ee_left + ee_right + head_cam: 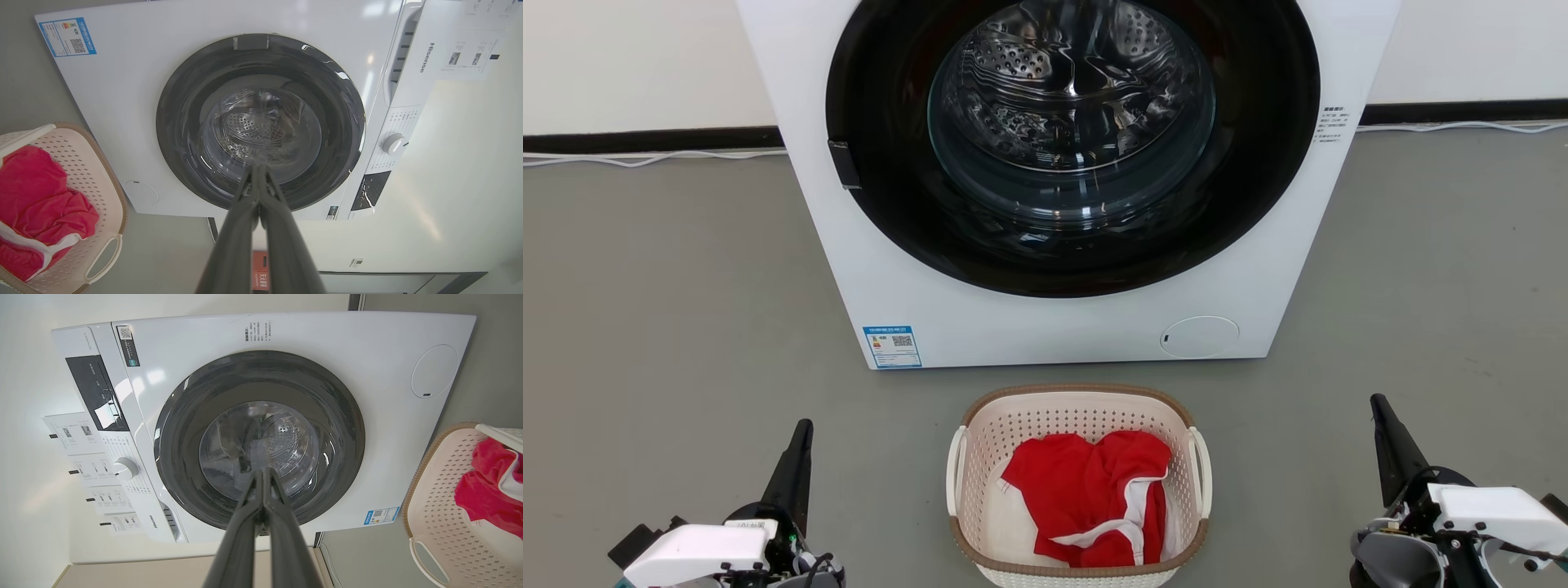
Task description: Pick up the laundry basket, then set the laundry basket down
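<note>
The washer carries "Hisense" on its drawer panel; its blue label prints too small to read.

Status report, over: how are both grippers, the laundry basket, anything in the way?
Both shut, empty: left gripper, right gripper. Between them the laundry basket on the floor, red cloth inside, not held. Washer behind it, path free.

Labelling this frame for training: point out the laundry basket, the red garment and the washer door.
laundry basket (pixel 1045 420), head view, far perforated wall.
red garment (pixel 1086 490), head view, middle of the cloth.
washer door (pixel 1072 106), head view, centre of the glass.
</note>
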